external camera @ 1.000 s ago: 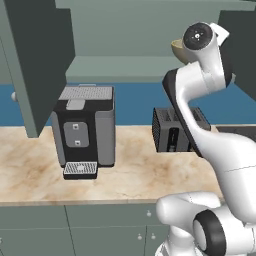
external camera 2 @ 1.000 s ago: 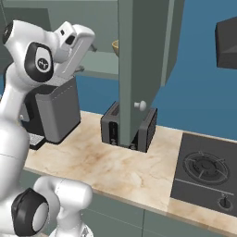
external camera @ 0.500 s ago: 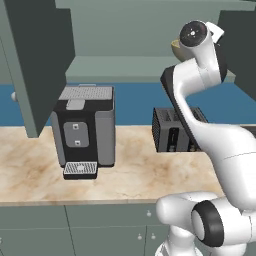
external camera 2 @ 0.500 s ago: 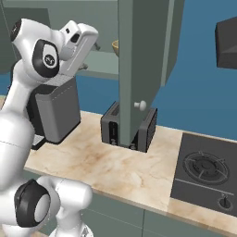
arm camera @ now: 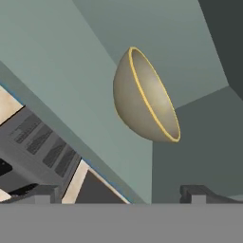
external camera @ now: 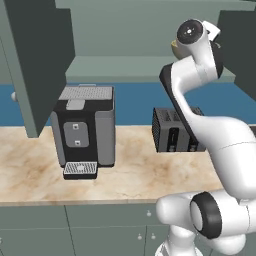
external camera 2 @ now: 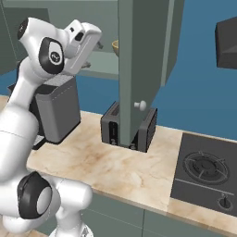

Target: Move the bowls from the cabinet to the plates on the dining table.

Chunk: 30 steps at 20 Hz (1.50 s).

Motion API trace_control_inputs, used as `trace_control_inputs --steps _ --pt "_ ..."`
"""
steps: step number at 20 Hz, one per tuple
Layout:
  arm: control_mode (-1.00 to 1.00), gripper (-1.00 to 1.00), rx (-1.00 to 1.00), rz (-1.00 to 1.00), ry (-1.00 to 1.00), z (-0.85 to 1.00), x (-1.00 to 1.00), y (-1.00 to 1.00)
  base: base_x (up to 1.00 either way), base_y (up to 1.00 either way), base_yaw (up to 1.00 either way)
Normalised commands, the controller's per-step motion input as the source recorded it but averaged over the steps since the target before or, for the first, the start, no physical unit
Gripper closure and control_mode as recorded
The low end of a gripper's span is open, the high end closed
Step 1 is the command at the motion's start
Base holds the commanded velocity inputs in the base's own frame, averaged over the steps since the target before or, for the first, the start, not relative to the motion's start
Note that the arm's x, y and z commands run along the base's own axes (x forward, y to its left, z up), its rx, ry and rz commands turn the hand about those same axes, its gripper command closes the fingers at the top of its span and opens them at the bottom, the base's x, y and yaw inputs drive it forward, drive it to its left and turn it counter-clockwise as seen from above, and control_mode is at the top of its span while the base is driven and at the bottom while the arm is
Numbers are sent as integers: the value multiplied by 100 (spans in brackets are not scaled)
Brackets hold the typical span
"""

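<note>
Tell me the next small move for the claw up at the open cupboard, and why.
Probably ease the claw forward toward the pale bowl on the cupboard shelf. In the hand view the bowl sits ahead of the open fingertips with a clear gap, so nothing is gripped yet; closing now would likely catch only air.

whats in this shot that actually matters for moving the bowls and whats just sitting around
For the job:
pale olive bowl on the cabinet shelf
cabinet, doors open
gripper, open, short of the bowl

Just sitting around:
coffee machine
toaster
stove burner
marble counter
</note>
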Motion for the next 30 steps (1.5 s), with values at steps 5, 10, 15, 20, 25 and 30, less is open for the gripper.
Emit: trace_control_inputs --steps 5,10,15,20,25,30 --pt "-100 -100 1 0 0 -5 23 -11 0 0 0" --pt "-100 -100 2 0 0 -2 24 -8 0 0 0" --pt "-100 -100 2 1 0 -1 27 -3 0 0 0" --pt "-100 -100 1 2 0 -1 29 0 0 0 0" --pt "-100 -100 1 2 0 0 24 -4 0 0 0" --pt "-100 -100 1 1 0 0 20 -10 0 0 0"
